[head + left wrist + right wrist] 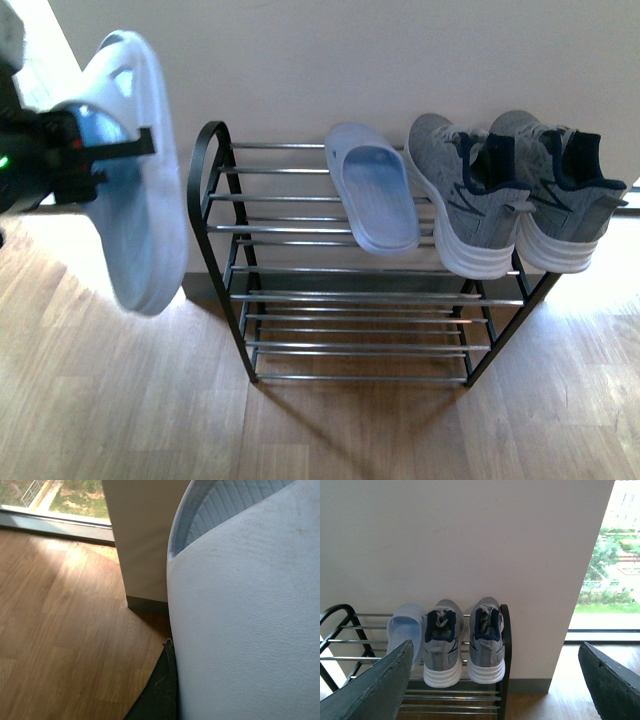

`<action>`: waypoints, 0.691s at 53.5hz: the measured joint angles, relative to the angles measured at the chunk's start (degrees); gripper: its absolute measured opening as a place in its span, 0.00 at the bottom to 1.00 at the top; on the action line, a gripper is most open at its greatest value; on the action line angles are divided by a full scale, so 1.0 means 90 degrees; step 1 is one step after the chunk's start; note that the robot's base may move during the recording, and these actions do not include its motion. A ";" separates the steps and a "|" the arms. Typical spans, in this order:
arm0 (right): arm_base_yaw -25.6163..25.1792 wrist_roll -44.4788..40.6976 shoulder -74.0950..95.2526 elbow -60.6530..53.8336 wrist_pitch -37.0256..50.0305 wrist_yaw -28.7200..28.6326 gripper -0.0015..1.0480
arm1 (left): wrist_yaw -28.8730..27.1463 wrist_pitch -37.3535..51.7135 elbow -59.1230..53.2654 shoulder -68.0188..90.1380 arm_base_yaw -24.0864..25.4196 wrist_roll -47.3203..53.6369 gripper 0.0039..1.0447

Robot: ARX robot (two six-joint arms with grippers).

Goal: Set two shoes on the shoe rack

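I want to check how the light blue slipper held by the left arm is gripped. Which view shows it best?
The front view: the whole light blue rubber slipper hangs sole-out from the left gripper, beside the shoe rack. The left wrist view shows only a close patch of it; the right wrist view shows none.

Home entryway — shoe rack [350, 300] on wood floor [100, 400], by window [605, 580].
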 joint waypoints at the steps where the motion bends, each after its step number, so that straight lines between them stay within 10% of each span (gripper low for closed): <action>1: -0.0002 0.0000 0.0000 0.0000 0.0000 0.0000 0.91 | -0.0007 -0.0114 0.0189 0.0090 -0.0044 0.0090 0.02; 37: -0.0002 0.0000 0.0000 0.0000 0.0000 0.0000 0.91 | -0.0525 -0.2047 0.4636 0.3266 -0.0678 0.1991 0.02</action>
